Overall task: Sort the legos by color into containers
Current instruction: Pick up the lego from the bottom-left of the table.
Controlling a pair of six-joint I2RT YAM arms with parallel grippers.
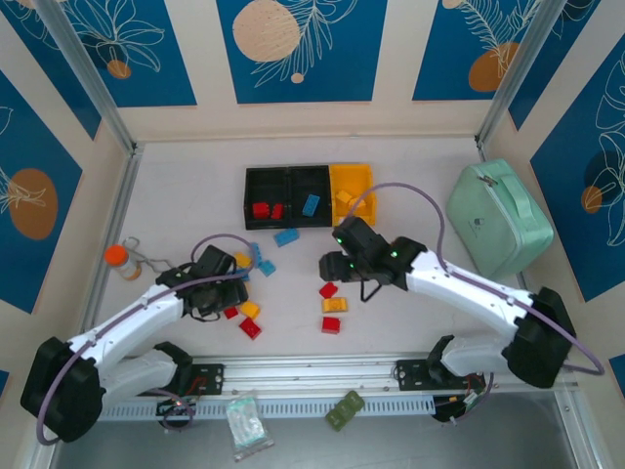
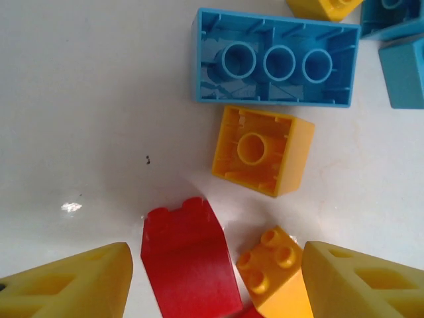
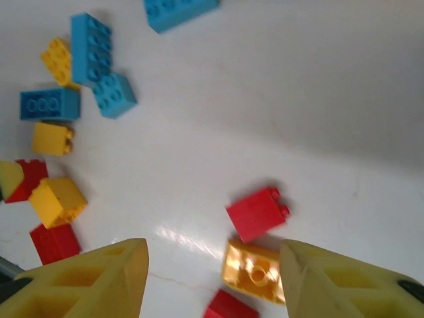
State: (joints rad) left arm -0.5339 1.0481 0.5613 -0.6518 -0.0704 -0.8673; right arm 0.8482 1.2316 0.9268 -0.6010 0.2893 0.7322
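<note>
The legos (image 2: 275, 59) are hard moulded plastic, smooth and lightly glossy. They lie on a white desk (image 2: 79, 99) whose smooth top has a soft sheen that catches bright spots of light. The fingers (image 2: 73, 285) of the left gripper (image 2: 215, 278) and those of the right gripper (image 3: 212, 265) look like matt yellow plastic with a faintly grainy face, while the containers (image 1: 283, 170) are smooth plastic, the mint-green case (image 1: 498, 220) has a smooth, dull-finished shell, and the rail (image 1: 312, 373) at the near edge is pale bare metal.
</note>
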